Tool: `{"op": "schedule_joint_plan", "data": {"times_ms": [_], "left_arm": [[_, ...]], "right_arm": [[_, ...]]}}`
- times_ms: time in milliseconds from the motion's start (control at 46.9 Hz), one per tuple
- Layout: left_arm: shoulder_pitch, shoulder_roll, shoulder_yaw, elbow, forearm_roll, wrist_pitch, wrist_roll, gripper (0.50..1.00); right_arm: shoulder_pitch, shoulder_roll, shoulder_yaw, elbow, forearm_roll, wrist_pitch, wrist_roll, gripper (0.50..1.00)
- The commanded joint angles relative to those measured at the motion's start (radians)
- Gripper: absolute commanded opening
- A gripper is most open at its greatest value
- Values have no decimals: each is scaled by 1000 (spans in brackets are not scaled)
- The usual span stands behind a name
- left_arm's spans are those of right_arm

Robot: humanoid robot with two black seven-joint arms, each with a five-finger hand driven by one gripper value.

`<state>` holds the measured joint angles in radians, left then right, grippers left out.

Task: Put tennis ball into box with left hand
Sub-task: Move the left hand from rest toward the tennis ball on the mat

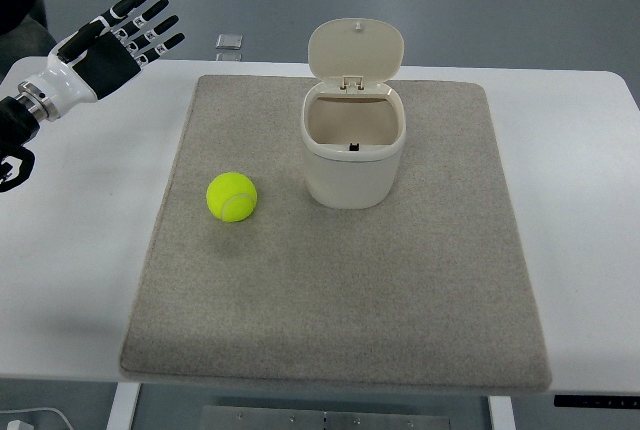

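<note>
A yellow-green tennis ball lies on the grey mat, left of centre. To its right stands a cream box with its hinged lid flipped up and the inside bare. My left hand hovers at the upper left, over the table's far corner, well away from the ball. Its black-and-white fingers are spread and hold nothing. The right arm does not show.
The mat covers most of a white table. A small flat grey object lies on the floor beyond the table's far edge. A dark shape sits at the top-left corner of the picture.
</note>
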<state>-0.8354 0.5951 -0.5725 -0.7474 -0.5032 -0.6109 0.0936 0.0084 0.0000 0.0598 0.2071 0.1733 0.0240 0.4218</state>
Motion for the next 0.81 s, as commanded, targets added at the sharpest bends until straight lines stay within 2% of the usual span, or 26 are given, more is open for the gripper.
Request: {"op": "schedule_joint_plan", "data": {"times_ms": [0,619,789], "left_arm": [[-1,0,5,2,0,0,2,994],[-7,31,10,13,5,0,6,994],[1,75,-6,5,208,0,-2,994]], "right_arm": [[1,0,0,0,0,0,0,938],[1,0,0,0,0,-1,0,938],[-1,0,0,0,0,-1,0,938]]}}
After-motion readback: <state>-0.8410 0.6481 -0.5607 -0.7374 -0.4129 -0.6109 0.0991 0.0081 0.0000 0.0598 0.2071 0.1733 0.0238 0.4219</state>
